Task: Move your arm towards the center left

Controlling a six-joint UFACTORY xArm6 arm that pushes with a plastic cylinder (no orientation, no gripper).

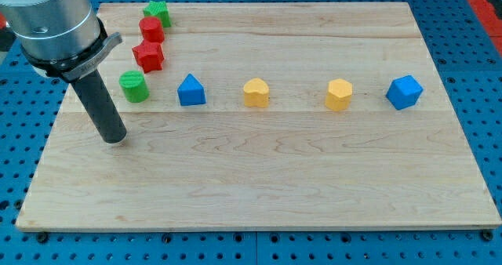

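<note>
My tip (115, 139) rests on the wooden board (259, 194) at its centre left, already about where the task sends it; the rod is a plain pusher with nothing to spread or close, and it touches no block. Nearest, at one o'clock from the tip, stands the green cylinder (134, 86). Beyond it, toward twelve to one o'clock, sit the red star (148, 56), a second red block (152, 28) and a green star (157, 12). At two to three o'clock runs a row: blue triangular block (190, 90), two yellow blocks (256, 92) (339, 94), blue block (404, 92). Risk (a judgement): drifting toward twelve o'clock would probably nudge the green cylinder. Count: two green, two red, two blue, two yellow
</note>
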